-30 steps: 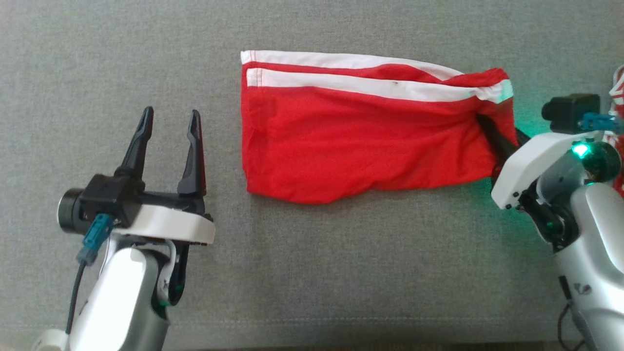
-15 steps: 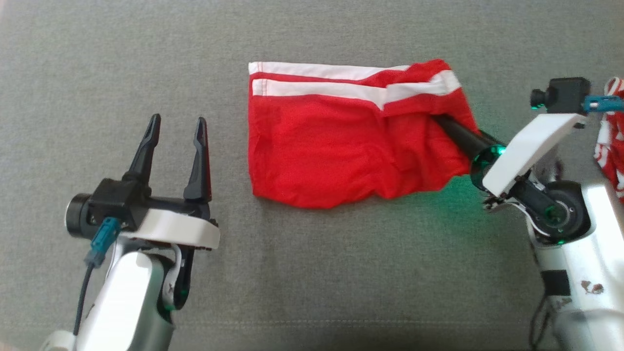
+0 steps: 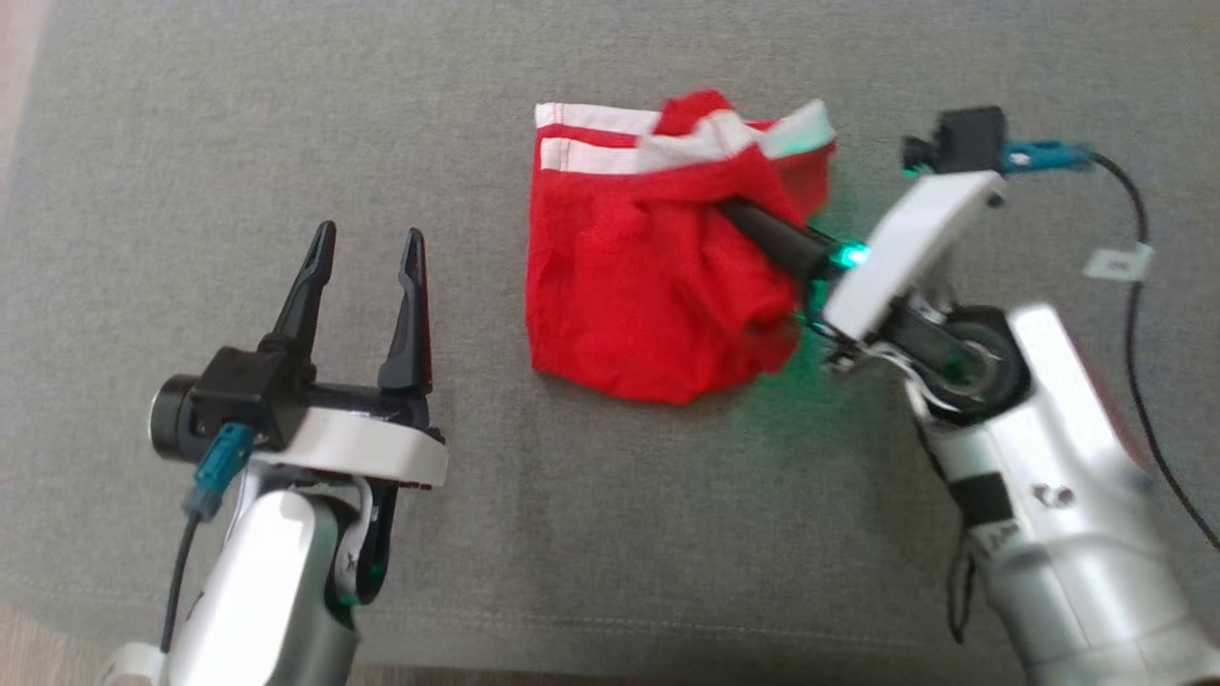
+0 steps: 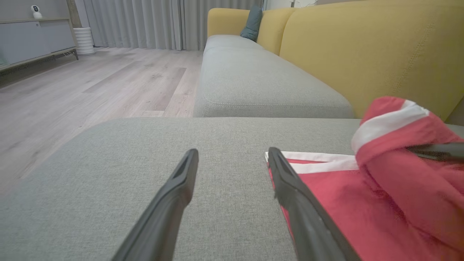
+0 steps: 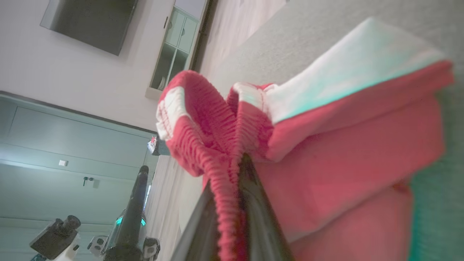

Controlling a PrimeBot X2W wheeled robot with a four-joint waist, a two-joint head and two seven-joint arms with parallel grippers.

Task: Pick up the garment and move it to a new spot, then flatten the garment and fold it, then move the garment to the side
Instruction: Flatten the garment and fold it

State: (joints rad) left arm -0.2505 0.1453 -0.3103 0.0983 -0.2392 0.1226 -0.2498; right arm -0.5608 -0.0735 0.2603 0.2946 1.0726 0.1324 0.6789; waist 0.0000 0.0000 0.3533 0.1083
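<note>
The right gripper [image 3: 739, 217] pinches the garment [image 3: 629, 286] by its raised right end; its flat left edge lies toward the left gripper [image 3: 367, 252], fingers wide, empty.

On the grey cushion [image 3: 667, 524], a red garment [image 3: 648, 286] with white stripes lies at upper centre of the frame, its right part lifted and bunched leftward over the rest. The right gripper [image 3: 739, 214], entering from the right, has its dark fingers pressed together in that raised fold. At lower left, the left gripper [image 3: 367, 250] stands spread, apart from the cloth.
</note>
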